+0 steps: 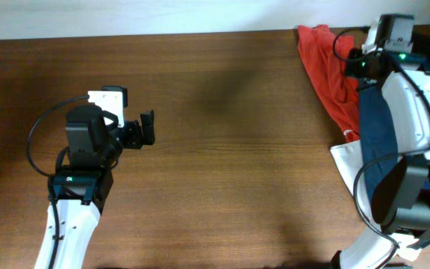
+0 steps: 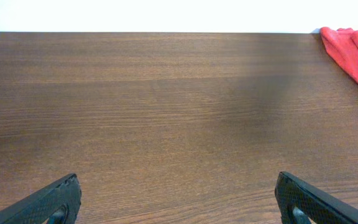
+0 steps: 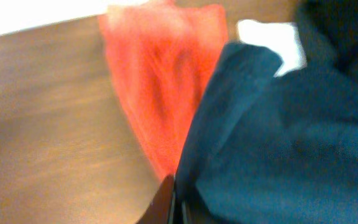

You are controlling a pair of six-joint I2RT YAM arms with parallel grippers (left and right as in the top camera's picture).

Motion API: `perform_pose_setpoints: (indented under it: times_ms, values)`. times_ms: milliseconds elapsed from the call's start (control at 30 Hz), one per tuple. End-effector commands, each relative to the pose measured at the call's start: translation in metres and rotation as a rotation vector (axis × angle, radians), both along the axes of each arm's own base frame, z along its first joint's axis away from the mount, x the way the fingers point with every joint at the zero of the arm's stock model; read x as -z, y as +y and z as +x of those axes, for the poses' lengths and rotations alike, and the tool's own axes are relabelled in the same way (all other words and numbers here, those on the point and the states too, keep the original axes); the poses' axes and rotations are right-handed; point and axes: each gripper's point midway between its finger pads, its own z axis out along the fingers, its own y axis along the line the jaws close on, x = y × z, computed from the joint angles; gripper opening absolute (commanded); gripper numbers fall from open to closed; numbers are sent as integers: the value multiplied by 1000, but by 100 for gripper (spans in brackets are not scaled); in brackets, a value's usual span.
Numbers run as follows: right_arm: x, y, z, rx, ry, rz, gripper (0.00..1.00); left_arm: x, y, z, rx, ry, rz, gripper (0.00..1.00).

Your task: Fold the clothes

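Observation:
The navy-blue garment (image 1: 372, 127) hangs at the table's right edge, partly behind my right arm. In the right wrist view the navy-blue garment (image 3: 278, 137) fills the right half and the shut jaw tips show at the bottom centre. My right gripper (image 1: 355, 67) sits at the far right, shut on the garment's edge; both fingertips show, pressed against the cloth. My left gripper (image 1: 146, 128) is open and empty over the bare wood at the left, far from the garment. In the left wrist view, the left gripper (image 2: 179, 205) has both fingertips wide apart.
A red-orange garment (image 1: 325, 67) lies at the back right corner; it also shows in the left wrist view (image 2: 353, 50) and in the right wrist view (image 3: 160, 93). A white sheet (image 1: 347, 161) lies under the navy cloth. The brown wooden table (image 1: 230, 164) spans the middle.

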Motion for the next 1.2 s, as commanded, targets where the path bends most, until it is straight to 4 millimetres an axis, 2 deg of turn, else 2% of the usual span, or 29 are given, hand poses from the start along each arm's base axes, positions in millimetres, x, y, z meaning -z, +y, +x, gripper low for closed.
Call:
perform_pose_setpoints:
  times_ms: [0, 67, 133, 167, 200, 333, 367, 400, 433, 500, 533, 567, 633, 733, 800, 833, 933, 1000, 1067, 1167]
  values:
    - [-36, 100, -8, -236, -13, 135, 4, 10, -3, 8, 5, 35, -12, 99]
    - [-32, 139, -18, -312, 27, 140, 4, 21, -3, 11, 4, 65, -10, 99]
    - [-29, 198, -31, -427, 54, 144, 4, 33, -3, 13, 4, 97, -8, 99]
    - [-31, 220, -33, -458, 41, 153, 4, 36, -3, 14, 4, 107, -8, 99]
    - [-38, 253, -34, -517, -5, 148, 4, 41, -3, 15, 5, 120, -7, 99]
    - [-71, 341, -29, -599, -191, 225, 4, 56, -3, 17, 24, 154, 22, 99]
    - [-75, 358, -35, -634, -210, 231, 11, 59, -3, 18, 24, 159, 22, 99]
    - [-74, 366, -39, -649, -209, 226, 35, 59, -3, 18, 24, 161, 22, 99]
    - [-72, 367, -42, -648, -201, 207, 96, 59, -3, 18, 24, 161, 22, 99]
    - [-51, 341, -47, -555, -114, 88, 99, 59, -4, 18, 25, 162, 21, 99]
    - [-37, 316, -54, -479, -37, 29, 99, 59, -4, 18, 25, 161, 22, 99]
    - [-31, 298, -59, -437, 9, -14, 99, 59, -4, 18, 26, 162, 21, 99]
    - [-32, 244, -71, -321, 84, -133, 99, 60, -8, 16, 49, 170, 1, 99]
    - [-47, 188, -86, -220, 137, -142, 99, 55, -51, 7, 198, 191, -163, 99]
    - [-50, 156, -91, -172, 170, -90, 99, 63, -76, 1, 211, 245, -220, 99]
    - [-46, 110, -97, -66, 220, -85, 99, 74, -102, -4, 248, 277, -203, 99]
    - [-40, 65, -110, 40, 286, -77, 99, 88, -134, -12, 300, 313, -197, 99]
    - [-35, 39, -129, 105, 360, -68, 99, 97, -154, -14, 253, 373, -297, 99]
    - [-31, 21, -145, 153, 419, -58, 99, 111, -175, -25, 285, 428, -307, 99]
    - [-29, 18, -157, 164, 468, -53, 99, 123, -202, -48, 377, 503, -312, 99]
